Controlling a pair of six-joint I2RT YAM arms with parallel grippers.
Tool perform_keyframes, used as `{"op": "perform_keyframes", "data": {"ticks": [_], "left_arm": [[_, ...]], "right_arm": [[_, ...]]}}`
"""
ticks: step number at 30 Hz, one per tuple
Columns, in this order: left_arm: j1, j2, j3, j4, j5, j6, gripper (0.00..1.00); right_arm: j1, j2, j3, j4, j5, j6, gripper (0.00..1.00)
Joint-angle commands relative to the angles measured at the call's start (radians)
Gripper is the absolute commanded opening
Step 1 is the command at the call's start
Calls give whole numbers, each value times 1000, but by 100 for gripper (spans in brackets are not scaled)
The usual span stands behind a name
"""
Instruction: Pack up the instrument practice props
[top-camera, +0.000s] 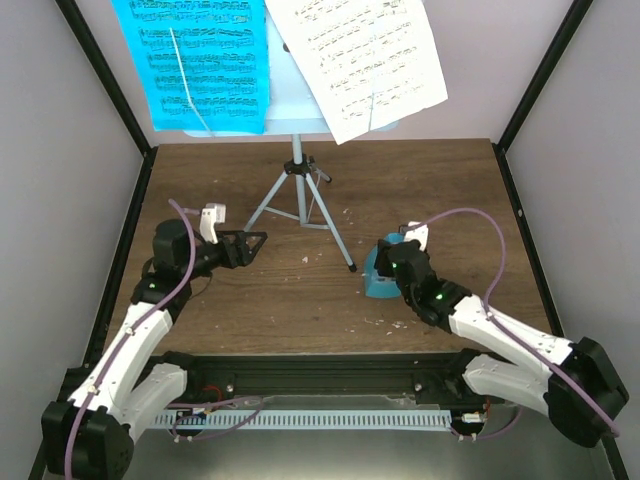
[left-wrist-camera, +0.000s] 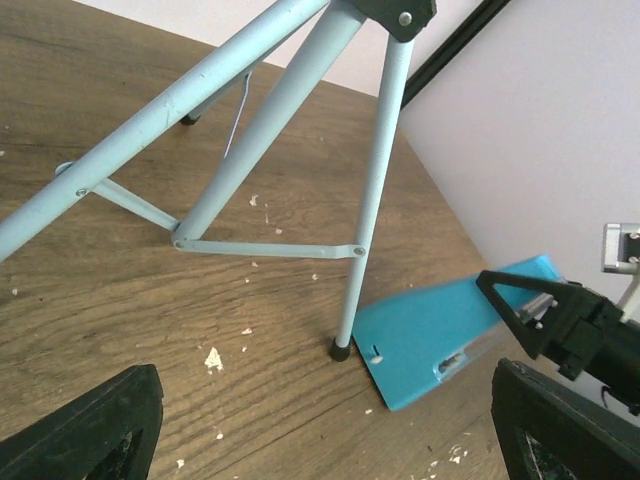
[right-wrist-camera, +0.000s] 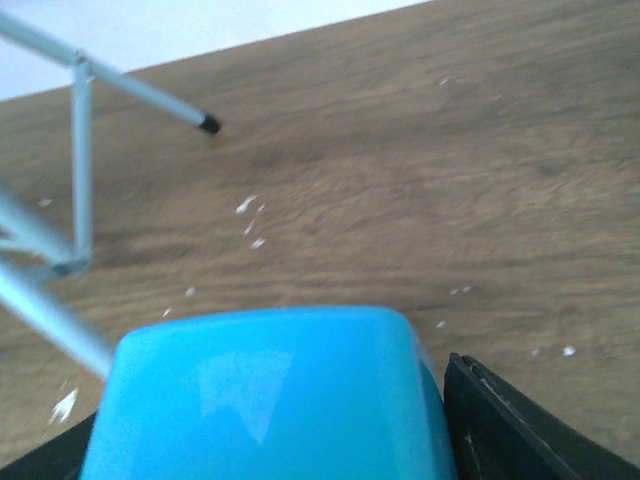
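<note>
Metronome (top-camera: 379, 281), a small teal pyramid with a glossy clear cover, stands right of centre on the brown woodgrain surface (top-camera: 450, 185), just beside one rubber-tipped foot of the music stand (top-camera: 296, 178). Right gripper (top-camera: 403, 262) straddles it, jaws partly apart; whether they press its smooth sloping sides cannot be told. Gripping low and square should prevent slipping. Left gripper (top-camera: 254, 247) hangs spread wide near the thin, pale blue tubular legs.

Pale blue music stand (top-camera: 296, 165), upright on tripod legs; cyan sheet (top-camera: 195, 60) on its desk at left, white sheet (top-camera: 365, 60) tilted at right; teal metronome (top-camera: 377, 284) just beside its front-right foot.
</note>
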Motion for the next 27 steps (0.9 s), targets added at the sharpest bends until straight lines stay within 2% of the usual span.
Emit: {"op": "perform_keyframes", "data": {"ticks": [1,9,17,20,23,27], "left_arm": [[6,-2,-11,91,18,-63,91],[6,-54,-8,63,-26,-41,91],[5,-113,62,-19,-58,12,91],[7,-112,85,-35,-56,12,91],[9,-119,110,-47,-66,11,91],[9,-140,152,-55,-57,24,92]], "right_arm": [[-86,62,-62,26,51,-42,62],[-264,154,-57,220,-27,-130,62],[-389,195,-1,266,-81,-192,65],[-399,184,18,261,-107,-212,74],[-399,144,44,234,-154,-245,98],[-398,34,102,147,-222,-297,100]]}}
